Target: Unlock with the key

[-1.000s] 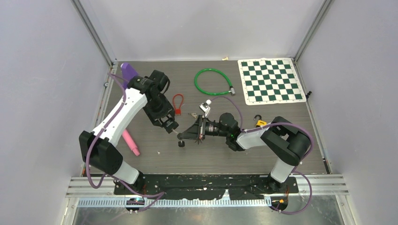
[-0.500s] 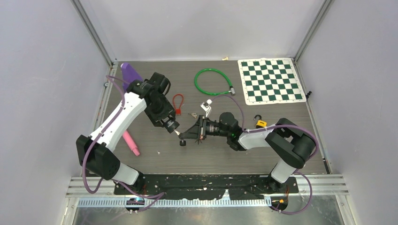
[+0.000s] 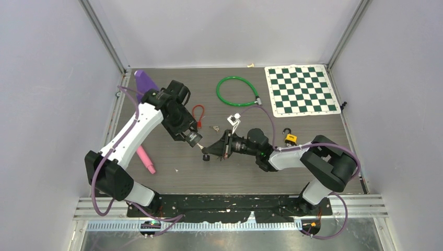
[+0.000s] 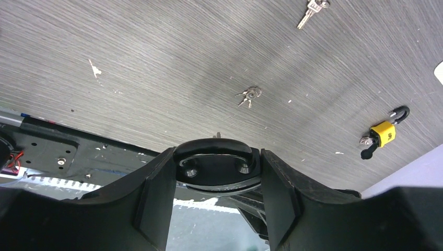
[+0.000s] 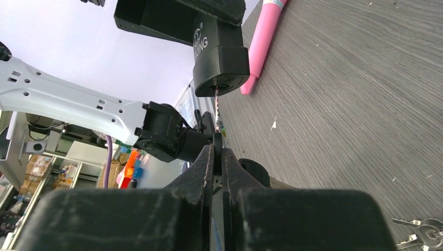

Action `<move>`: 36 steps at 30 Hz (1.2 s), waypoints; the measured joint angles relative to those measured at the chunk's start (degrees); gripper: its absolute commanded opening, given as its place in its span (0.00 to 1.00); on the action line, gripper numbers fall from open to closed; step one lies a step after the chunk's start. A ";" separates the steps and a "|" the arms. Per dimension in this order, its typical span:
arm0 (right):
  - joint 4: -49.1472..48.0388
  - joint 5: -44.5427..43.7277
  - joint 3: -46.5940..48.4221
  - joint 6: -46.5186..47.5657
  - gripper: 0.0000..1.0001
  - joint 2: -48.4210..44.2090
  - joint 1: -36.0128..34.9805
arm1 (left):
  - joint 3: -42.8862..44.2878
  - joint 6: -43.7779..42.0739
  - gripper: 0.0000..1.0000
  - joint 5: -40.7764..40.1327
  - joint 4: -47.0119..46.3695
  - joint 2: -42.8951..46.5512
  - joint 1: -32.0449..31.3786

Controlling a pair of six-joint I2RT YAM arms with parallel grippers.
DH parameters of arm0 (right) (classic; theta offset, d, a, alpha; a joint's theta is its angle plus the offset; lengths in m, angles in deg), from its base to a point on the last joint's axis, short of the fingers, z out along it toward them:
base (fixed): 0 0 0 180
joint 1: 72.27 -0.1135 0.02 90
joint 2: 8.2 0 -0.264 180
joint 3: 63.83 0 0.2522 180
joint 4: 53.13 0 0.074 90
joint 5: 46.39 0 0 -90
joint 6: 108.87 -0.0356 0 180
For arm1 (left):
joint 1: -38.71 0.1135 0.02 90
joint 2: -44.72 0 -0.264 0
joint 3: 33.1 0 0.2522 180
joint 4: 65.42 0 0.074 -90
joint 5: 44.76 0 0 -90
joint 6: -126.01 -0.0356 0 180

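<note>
The right gripper point(image 3: 208, 154) meets the left gripper point(image 3: 192, 138) over the table point(image 3: 235, 178), grey walls point(image 3: 219, 31) around, open wood grain running to the near edge. Left wrist: clamped on the black lock point(image 4: 217, 166). Right wrist: pinching the key point(image 5: 216, 112), blade at the lock's keyhole.

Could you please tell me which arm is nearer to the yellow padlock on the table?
Right. The right arm lies right beside the yellow padlock, on its near side; the left arm stands well off to its left.
</note>
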 measured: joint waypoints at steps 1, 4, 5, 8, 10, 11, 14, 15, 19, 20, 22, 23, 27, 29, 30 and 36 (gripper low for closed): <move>0.02 -0.17 -0.11 0.37 0.05 -0.17 0.00 | 0.09 0.15 0.01 0.13 0.00 0.00 0.00; -0.74 -0.04 -0.26 -0.31 0.05 -0.20 0.17 | 0.09 0.17 0.01 0.20 -0.26 0.00 0.00; -1.62 0.44 -0.33 -1.66 0.05 -0.09 0.44 | 0.09 0.11 0.01 0.22 -0.37 0.00 0.00; -6.80 2.54 -0.57 -6.93 0.05 1.86 1.92 | 0.09 -0.68 0.00 0.15 -0.42 0.02 0.00; -10.97 4.35 -0.59 -10.47 0.05 4.17 3.23 | 0.09 -1.38 0.01 0.22 -0.39 0.02 0.02; -12.59 4.90 -0.59 -11.76 0.05 4.98 3.80 | 0.09 -1.66 0.01 0.33 -0.35 0.02 0.02; -14.38 5.38 -0.55 -12.96 0.05 5.35 4.57 | 0.09 -2.64 0.01 1.11 -0.02 0.00 0.02; -14.27 5.25 -0.55 -12.61 0.05 5.22 4.59 | 0.09 -2.78 0.01 1.51 0.20 0.02 0.02; -9.51 3.76 -0.20 -8.50 0.05 1.97 4.66 | -0.07 -3.04 0.01 2.89 0.42 0.00 0.02; -8.11 3.26 0.09 -7.37 0.05 0.92 4.66 | -0.11 -3.04 0.00 3.39 0.52 0.00 0.02; -6.03 2.40 0.48 -5.57 0.05 -0.76 4.50 | -0.28 -2.89 0.00 4.50 0.44 0.00 0.48; -5.09 1.84 0.50 -4.81 0.05 -1.42 4.33 | -0.50 -2.73 0.00 5.22 0.31 0.00 0.85; -1.75 -2.36 0.46 -2.21 0.05 -3.34 2.32 | -1.53 -2.23 0.01 7.96 0.35 0.02 3.52; -0.92 -5.29 -0.11 -1.09 0.05 -4.81 1.03 | -1.53 -1.77 0.01 9.14 0.42 0.09 4.85; -0.57 -7.34 -0.83 -0.42 0.05 -5.95 0.17 | -1.53 -1.25 0.01 9.92 0.39 0.13 5.60; -0.72 -17.66 -6.43 2.34 0.05 -12.31 -4.17 | -1.53 0.85 0.01 12.63 0.28 0.48 8.31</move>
